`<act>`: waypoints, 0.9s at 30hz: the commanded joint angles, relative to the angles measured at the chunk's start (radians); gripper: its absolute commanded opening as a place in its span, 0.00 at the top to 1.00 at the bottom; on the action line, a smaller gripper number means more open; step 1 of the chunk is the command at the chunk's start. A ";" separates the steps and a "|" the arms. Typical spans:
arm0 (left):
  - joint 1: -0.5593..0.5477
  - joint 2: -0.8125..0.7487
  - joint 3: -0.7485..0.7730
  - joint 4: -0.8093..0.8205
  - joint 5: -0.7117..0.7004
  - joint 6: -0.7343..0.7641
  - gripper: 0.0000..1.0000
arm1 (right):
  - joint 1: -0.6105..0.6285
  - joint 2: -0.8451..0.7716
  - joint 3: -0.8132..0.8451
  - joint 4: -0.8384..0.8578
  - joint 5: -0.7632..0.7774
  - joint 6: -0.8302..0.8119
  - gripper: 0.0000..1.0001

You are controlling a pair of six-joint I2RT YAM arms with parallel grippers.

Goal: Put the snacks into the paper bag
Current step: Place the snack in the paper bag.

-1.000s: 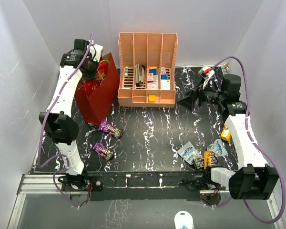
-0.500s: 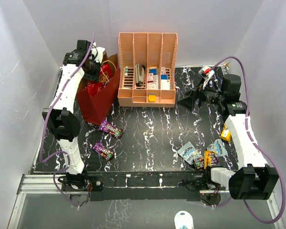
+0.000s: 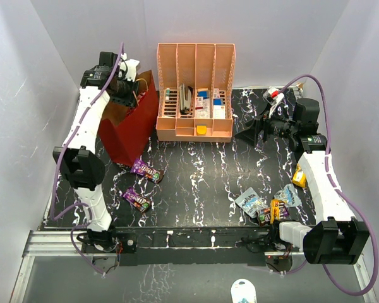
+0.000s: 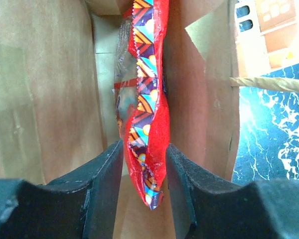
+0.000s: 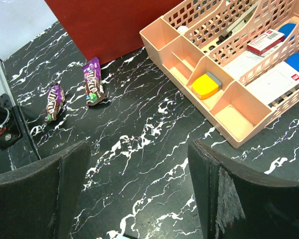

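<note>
My left gripper (image 3: 127, 88) hangs over the mouth of the dark-red paper bag (image 3: 129, 129) at the back left. In the left wrist view its jaws (image 4: 144, 174) stand a little apart, and the red chip bag (image 4: 149, 99) lies below them in the brown inside of the paper bag (image 4: 50, 89), clear of both fingers. Two purple candy bars (image 3: 146, 169) (image 3: 138, 199) lie in front of the bag. Blue-grey pouches (image 3: 249, 202) (image 3: 289, 196), dark packets (image 3: 271, 211) and a yellow packet (image 3: 299, 177) lie at the near right. My right gripper (image 3: 249, 134) hovers open and empty.
A peach slotted organizer (image 3: 196, 95) with small boxes stands at the back centre, right beside the paper bag. In the right wrist view the organizer (image 5: 229, 64) and both candy bars (image 5: 92, 87) (image 5: 55, 102) show beyond the open jaws (image 5: 139, 184).
The left gripper's jaws have parted. The paper bag shifted slightly. The right arm has not moved.
</note>
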 commanded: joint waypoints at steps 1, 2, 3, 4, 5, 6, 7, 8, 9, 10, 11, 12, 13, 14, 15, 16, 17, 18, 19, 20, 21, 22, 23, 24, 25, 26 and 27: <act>0.003 -0.092 -0.021 0.008 0.033 -0.003 0.60 | -0.005 -0.024 -0.011 0.059 -0.004 -0.003 0.18; 0.003 -0.094 -0.020 0.008 0.035 0.000 0.60 | -0.005 -0.024 -0.012 0.059 -0.004 -0.003 0.18; 0.003 -0.095 -0.018 0.007 0.034 0.001 0.60 | -0.005 -0.023 -0.012 0.059 -0.002 -0.003 0.18; 0.004 -0.100 -0.017 0.007 0.033 0.003 0.59 | -0.005 -0.023 -0.012 0.059 -0.001 -0.003 0.18; 0.003 -0.105 -0.016 0.007 0.030 0.004 0.58 | -0.005 -0.024 -0.011 0.059 0.002 -0.003 0.18; 0.003 -0.109 -0.014 0.009 0.023 0.008 0.58 | -0.005 -0.024 -0.011 0.059 0.004 -0.002 0.18; 0.003 -0.117 -0.012 0.012 0.011 0.012 0.56 | -0.005 -0.024 -0.012 0.057 0.007 -0.004 0.18; 0.004 -0.124 -0.011 0.017 -0.003 0.019 0.55 | -0.005 -0.024 -0.011 0.057 0.011 -0.007 0.18; 0.003 -0.131 -0.011 0.020 -0.024 0.026 0.54 | -0.005 -0.023 -0.011 0.056 0.014 -0.008 0.18; 0.003 -0.140 -0.013 0.025 -0.044 0.036 0.53 | -0.005 -0.022 -0.010 0.055 0.019 -0.011 0.18; 0.003 -0.150 -0.016 0.031 -0.070 0.046 0.53 | -0.005 -0.023 -0.009 0.053 0.024 -0.013 0.18; 0.003 -0.162 -0.021 0.038 -0.095 0.058 0.51 | -0.005 -0.022 -0.006 0.049 0.030 -0.016 0.18; 0.003 -0.174 -0.030 0.046 -0.119 0.071 0.50 | -0.005 -0.021 -0.002 0.042 0.037 -0.021 0.18; 0.003 -0.188 -0.039 0.056 -0.143 0.085 0.49 | -0.005 -0.019 0.002 0.039 0.045 -0.025 0.18; 0.003 -0.203 -0.050 0.066 -0.167 0.105 0.47 | -0.005 -0.018 0.006 0.034 0.053 -0.029 0.18; 0.003 -0.217 -0.061 0.074 -0.187 0.122 0.46 | -0.005 -0.016 0.009 0.030 0.063 -0.032 0.18; 0.003 -0.233 -0.074 0.082 -0.205 0.138 0.45 | -0.005 -0.014 0.014 0.026 0.072 -0.035 0.18; 0.003 -0.247 -0.091 0.092 -0.225 0.152 0.44 | -0.005 -0.011 0.017 0.023 0.077 -0.038 0.18; 0.003 -0.263 -0.098 0.098 -0.243 0.165 0.43 | -0.005 -0.008 0.020 0.022 0.083 -0.041 0.18; 0.003 -0.280 -0.114 0.104 -0.261 0.177 0.42 | -0.005 -0.004 0.023 0.018 0.090 -0.043 0.18; 0.003 -0.295 -0.127 0.111 -0.273 0.189 0.41 | -0.005 0.001 0.026 0.014 0.096 -0.045 0.18; 0.003 -0.312 -0.140 0.118 -0.280 0.198 0.39 | -0.005 0.006 0.029 0.010 0.101 -0.047 0.18; 0.003 -0.328 -0.153 0.122 -0.281 0.207 0.38 | -0.005 0.012 0.034 0.005 0.104 -0.049 0.18; 0.003 -0.345 -0.167 0.127 -0.276 0.214 0.38 | -0.005 0.018 0.036 0.001 0.106 -0.050 0.17; 0.003 -0.362 -0.183 0.135 -0.270 0.222 0.37 | -0.005 0.023 0.038 0.000 0.108 -0.050 0.18; 0.003 -0.380 -0.199 0.144 -0.270 0.229 0.35 | -0.005 0.027 0.039 0.000 0.107 -0.050 0.18; 0.003 -0.396 -0.216 0.155 -0.266 0.231 0.34 | -0.003 0.032 0.040 -0.001 0.106 -0.049 0.18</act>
